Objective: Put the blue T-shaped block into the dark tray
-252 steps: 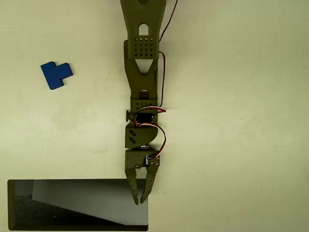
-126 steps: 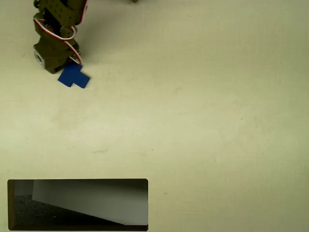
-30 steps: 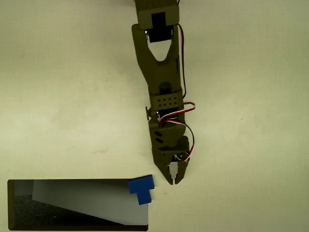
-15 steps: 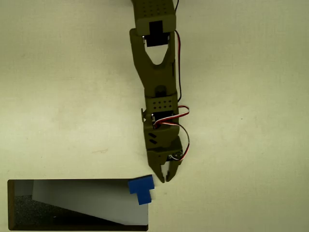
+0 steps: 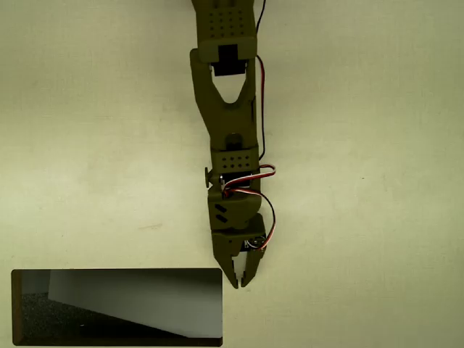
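My olive-green arm reaches down the middle of the overhead view. Its gripper (image 5: 238,283) hangs just past the upper right corner of the dark tray (image 5: 116,272). The fingers are a narrow gap apart with nothing between them. The tray is a long rectangular recess at the bottom left, with a thin brown rim, a black speckled floor and a pale slanted panel inside. The blue T-shaped block is out of view; no blue shows on the table or in the visible part of the tray.
The table (image 5: 377,217) is a plain pale surface. Red, white and black wires (image 5: 261,210) loop along the right side of the arm's wrist.
The gripper has swung left toward the tray's corner. The blue block that lay on the tray's upper right corner half a second ago has vanished from sight.
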`<state>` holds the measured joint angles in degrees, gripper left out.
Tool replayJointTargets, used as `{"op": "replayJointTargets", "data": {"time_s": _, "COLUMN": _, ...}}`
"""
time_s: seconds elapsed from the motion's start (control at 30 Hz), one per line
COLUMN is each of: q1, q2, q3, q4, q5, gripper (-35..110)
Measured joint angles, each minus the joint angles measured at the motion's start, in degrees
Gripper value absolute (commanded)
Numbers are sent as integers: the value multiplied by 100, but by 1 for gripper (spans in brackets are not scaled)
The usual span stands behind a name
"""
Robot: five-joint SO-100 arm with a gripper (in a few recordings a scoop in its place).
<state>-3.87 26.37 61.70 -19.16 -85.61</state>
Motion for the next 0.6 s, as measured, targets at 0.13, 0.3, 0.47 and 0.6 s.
{"op": "replayJointTargets", "data": {"time_s": 0.13, "q1": 97, "q2": -1274, "q3": -1696, "q4": -817, "q5": -9, "gripper": 0}}
{"op": "replayJointTargets", "data": {"time_s": 0.3, "q1": -18, "q2": -2971, "q3": -4052, "q4": -791, "q5": -105, "gripper": 0}}
{"op": "replayJointTargets", "data": {"time_s": 0.47, "q1": -18, "q2": -3445, "q3": -4641, "q4": -888, "q5": -360, "gripper": 0}}
{"op": "replayJointTargets", "data": {"time_s": 0.6, "q1": -62, "q2": -3472, "q3": -4676, "q4": -932, "q5": -448, "gripper": 0}}
